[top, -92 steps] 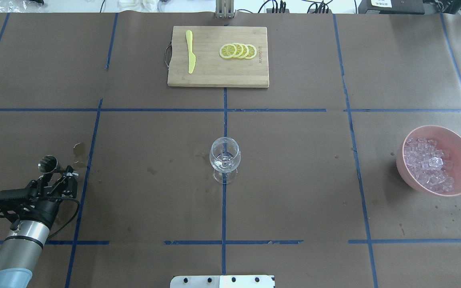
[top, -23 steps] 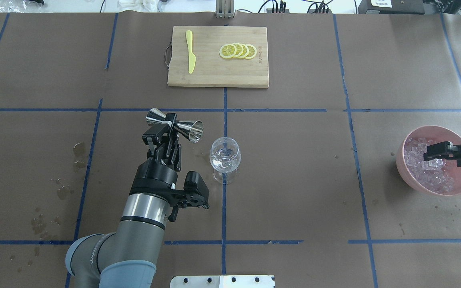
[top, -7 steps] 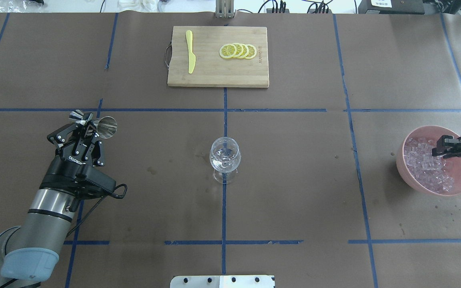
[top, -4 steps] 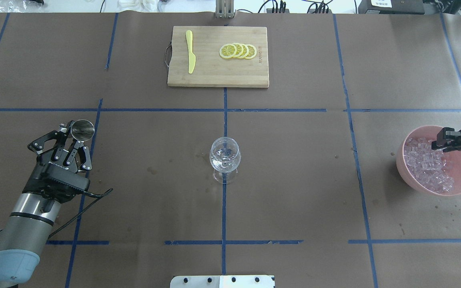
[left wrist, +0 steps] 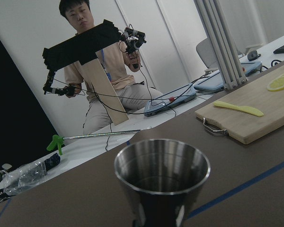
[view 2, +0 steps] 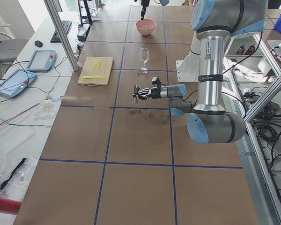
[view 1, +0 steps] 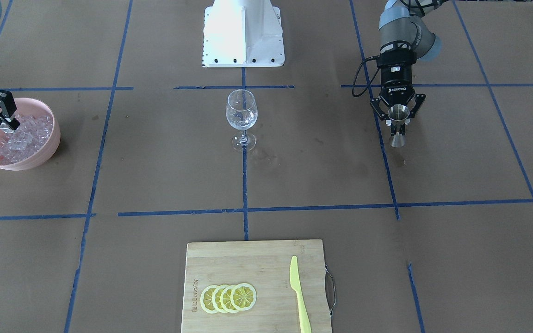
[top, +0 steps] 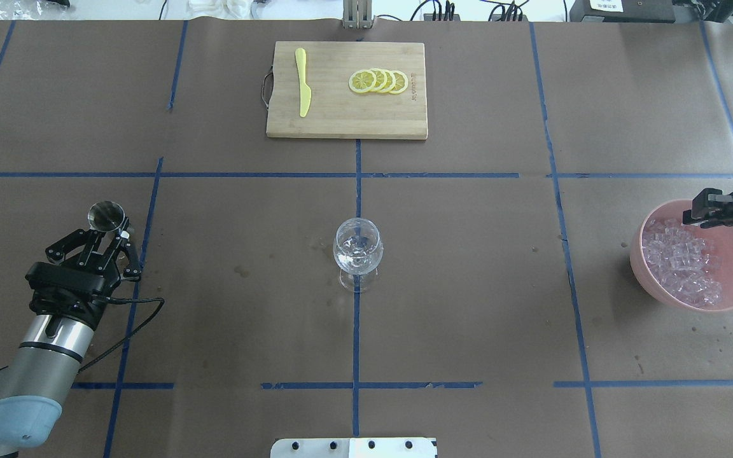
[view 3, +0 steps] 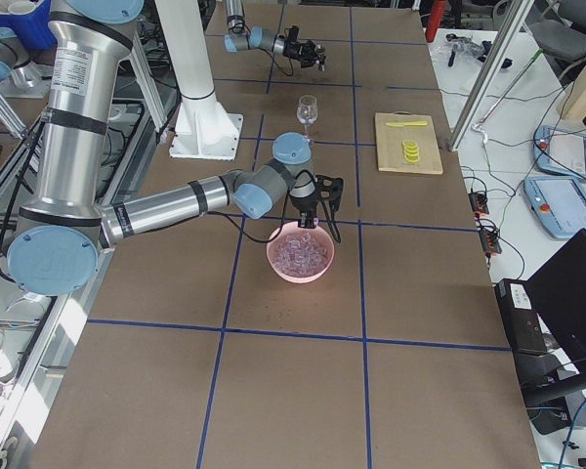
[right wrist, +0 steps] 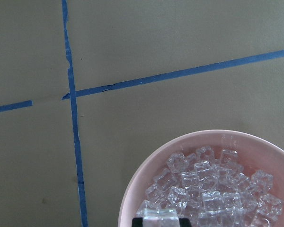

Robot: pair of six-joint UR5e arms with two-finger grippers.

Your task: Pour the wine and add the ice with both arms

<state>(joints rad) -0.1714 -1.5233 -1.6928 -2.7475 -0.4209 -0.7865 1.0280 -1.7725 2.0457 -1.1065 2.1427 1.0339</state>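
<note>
My left gripper (top: 110, 234) is shut on a steel jigger (top: 105, 215) and holds it upright above the table's left side, far from the wine glass (top: 357, 251). The jigger's open cup fills the lower middle of the left wrist view (left wrist: 162, 172). The glass stands at the table's centre with a little clear liquid in it. My right gripper (top: 699, 213) hovers over the far rim of the pink bowl (top: 635, 257), which holds a heap of ice (top: 681, 264). The right wrist view shows one clear ice cube (right wrist: 157, 216) pinched between its fingers.
A bamboo cutting board (top: 341, 117) with lemon slices (top: 379, 81) and a yellow knife (top: 303, 83) lies at the far centre. The white pedestal (view 1: 242, 32) stands at the robot's side. Wet stains (top: 126, 238) mark the paper beside the left gripper.
My left arm has pulled back from the glass to the left and turned the jigger from tipped to upright. My right gripper has closed on a cube and risen out of the bowl.
</note>
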